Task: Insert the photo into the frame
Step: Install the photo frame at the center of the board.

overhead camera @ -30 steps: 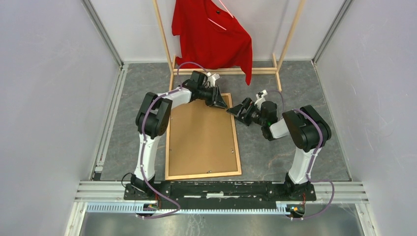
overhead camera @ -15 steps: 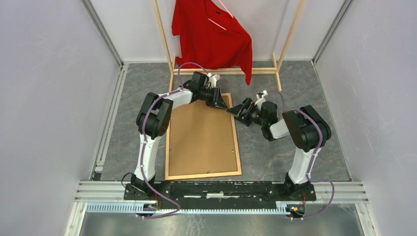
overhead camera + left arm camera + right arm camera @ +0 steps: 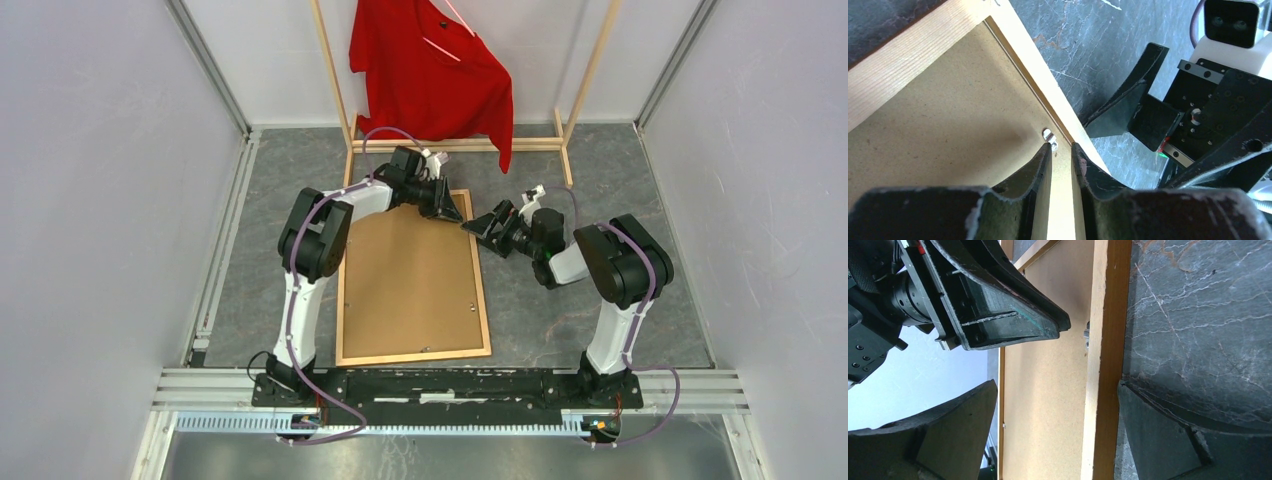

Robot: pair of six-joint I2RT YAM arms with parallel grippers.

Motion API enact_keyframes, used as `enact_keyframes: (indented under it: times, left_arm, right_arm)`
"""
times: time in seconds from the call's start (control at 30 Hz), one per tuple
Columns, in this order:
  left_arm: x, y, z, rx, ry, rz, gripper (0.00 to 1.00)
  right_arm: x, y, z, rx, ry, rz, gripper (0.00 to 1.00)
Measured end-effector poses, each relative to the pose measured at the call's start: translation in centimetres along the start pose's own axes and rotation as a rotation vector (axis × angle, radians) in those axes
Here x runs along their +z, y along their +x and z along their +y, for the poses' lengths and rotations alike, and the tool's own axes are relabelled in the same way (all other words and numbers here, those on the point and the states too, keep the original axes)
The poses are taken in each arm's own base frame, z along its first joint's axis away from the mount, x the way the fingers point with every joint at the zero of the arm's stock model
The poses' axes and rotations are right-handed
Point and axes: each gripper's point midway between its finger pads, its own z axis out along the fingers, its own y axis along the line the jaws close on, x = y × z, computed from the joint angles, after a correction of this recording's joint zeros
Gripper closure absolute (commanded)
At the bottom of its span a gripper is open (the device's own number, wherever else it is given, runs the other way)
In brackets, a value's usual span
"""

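Note:
The frame (image 3: 484, 300) of orange-brown wood lies flat on the grey table, back side up, with a plain brown backing board (image 3: 410, 275) filling it. The photo is hidden. My left gripper (image 3: 455, 213) hovers over the frame's far right corner. In the left wrist view its jaws (image 3: 1061, 146) stand a narrow gap apart with nothing between them, tips beside a small metal tab (image 3: 1050, 140) on the backing board. My right gripper (image 3: 1057, 390) is wide open and straddles the frame's right rail (image 3: 1105, 365) just beside the left gripper (image 3: 1013, 320).
A pale wooden clothes rack (image 3: 450, 145) with a red shirt (image 3: 430, 70) stands just beyond the frame's far edge. Pale walls close the table on the left, right and back. More small metal tabs dot the backing board's edges.
The left jaws have narrowed slightly over the frame's corner. The right gripper has not moved. The frame has not moved.

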Motion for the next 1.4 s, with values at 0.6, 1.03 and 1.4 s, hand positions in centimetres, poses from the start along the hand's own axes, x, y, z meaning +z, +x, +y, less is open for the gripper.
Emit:
enact_keyframes:
  times: [0.6,1.03,1.4]
  left_arm:
    - [1.5,0.5,0.4,0.010,-0.028,0.025,0.73]
    - [1.6,0.5,0.3,0.012,-0.024,0.028,0.73]
    - [1.7,0.5,-0.3,0.023,0.008,0.029,0.73]
  right_arm:
    - [0.1,0.0,0.1,-0.003,0.001,-0.005,0.02]
    - [0.1,0.0,0.1,-0.003,0.000,-0.005,0.02]
    - [0.1,0.0,0.1,0.004,0.000,-0.006,0.02]
